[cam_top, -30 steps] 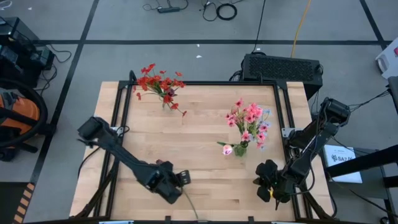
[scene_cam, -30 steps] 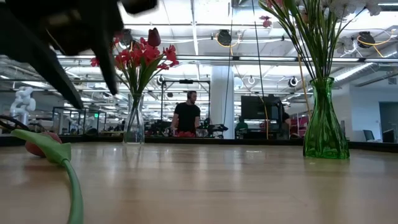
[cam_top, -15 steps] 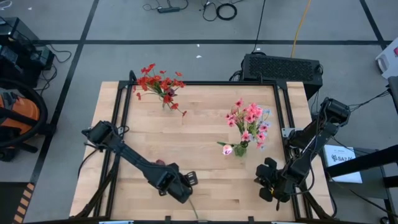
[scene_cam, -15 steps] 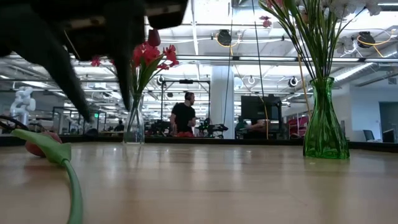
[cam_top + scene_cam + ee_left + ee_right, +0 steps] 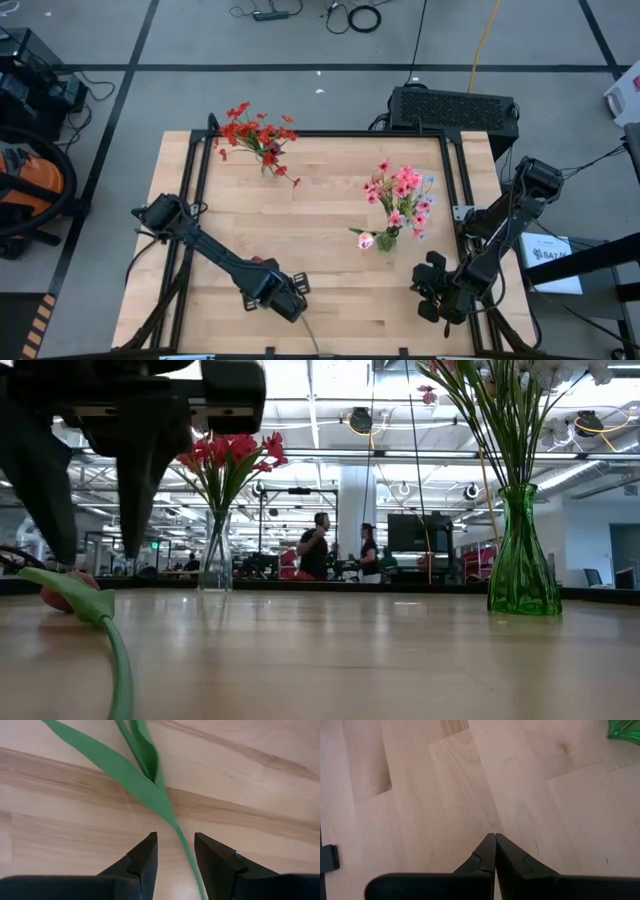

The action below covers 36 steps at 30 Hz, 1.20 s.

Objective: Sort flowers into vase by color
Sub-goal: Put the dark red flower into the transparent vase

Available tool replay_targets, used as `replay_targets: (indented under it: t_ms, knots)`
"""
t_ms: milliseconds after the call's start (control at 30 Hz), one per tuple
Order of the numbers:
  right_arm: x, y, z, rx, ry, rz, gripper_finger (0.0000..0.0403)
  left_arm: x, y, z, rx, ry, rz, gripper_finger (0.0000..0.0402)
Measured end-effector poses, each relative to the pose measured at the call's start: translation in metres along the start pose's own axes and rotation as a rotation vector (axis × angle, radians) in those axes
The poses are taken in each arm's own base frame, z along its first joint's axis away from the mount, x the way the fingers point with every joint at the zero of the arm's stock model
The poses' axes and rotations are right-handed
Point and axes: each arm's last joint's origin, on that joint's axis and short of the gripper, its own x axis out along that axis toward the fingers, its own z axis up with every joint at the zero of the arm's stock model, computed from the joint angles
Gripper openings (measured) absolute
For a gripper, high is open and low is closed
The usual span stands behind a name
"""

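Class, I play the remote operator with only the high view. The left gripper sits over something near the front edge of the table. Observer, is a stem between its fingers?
Observer: No. In the left wrist view the left gripper is open, and the thin green stem lies below its fingers, not yet pinched.
Operator: What flower is on that stem?
Observer: The low view shows a dark red tulip lying flat on the table, with a long leaf across it.
Operator: And the right gripper?
Observer: The right wrist view shows the right gripper shut on nothing, above bare wood beside the green vase.
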Motion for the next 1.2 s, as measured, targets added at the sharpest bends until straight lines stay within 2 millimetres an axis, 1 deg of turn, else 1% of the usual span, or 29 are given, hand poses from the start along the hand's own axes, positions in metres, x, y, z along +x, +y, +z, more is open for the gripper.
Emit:
replay_targets:
  t_ms: [167,267,400,500,567,667,767,833,933,967,1100,1133,1200]
  knots:
    - [0.0,0.0,0.0,-0.001,0.0,-0.003,0.0,0.009,0.003,0.005,-0.021,0.0,0.027,0.0134]
    - [0.0,-0.001,0.0,-0.002,0.001,-0.006,0.0,0.016,0.0,0.007,-0.032,-0.007,0.028,0.0134]
    - [0.0,-0.001,0.0,-0.013,-0.002,-0.011,0.0,0.034,-0.006,0.01,-0.037,-0.024,0.045,0.0134]
    - [0.0,-0.001,0.0,-0.022,-0.002,-0.012,0.0,0.045,-0.008,0.013,-0.041,-0.006,0.107,0.0134]
    - [0.0,-0.001,0.0,-0.021,-0.003,-0.012,0.0,0.05,-0.008,0.012,0.017,-0.008,0.124,0.0134]
    - [0.0,-0.001,0.0,-0.024,-0.003,-0.012,0.0,0.052,-0.007,0.015,0.104,-0.017,0.142,0.0131]
    - [0.0,-0.001,0.0,-0.026,-0.003,-0.014,0.0,0.052,-0.01,0.021,0.114,-0.029,0.168,0.0109]
    - [0.0,-0.001,0.001,-0.03,-0.013,-0.017,0.0,0.051,-0.014,0.026,0.132,-0.032,0.17,0.0079]
    - [0.0,-0.002,0.002,-0.03,-0.053,-0.028,0.0,0.052,-0.021,0.036,0.178,-0.045,0.166,0.0024]
    - [0.0,-0.002,0.002,-0.03,-0.062,-0.031,0.0,0.052,-0.024,0.039,0.195,-0.047,0.167,0.0015]
    - [0.0,-0.002,0.003,-0.032,-0.076,-0.036,0.0,0.052,-0.032,0.054,0.295,-0.067,0.19,0.0013]
    - [0.0,-0.002,0.003,-0.039,-0.076,-0.036,0.0,0.05,-0.033,0.058,0.343,-0.074,0.198,0.0012]
    - [0.0,-0.002,0.003,-0.057,-0.075,-0.037,0.0,0.044,-0.034,0.066,0.495,-0.094,0.221,0.0012]
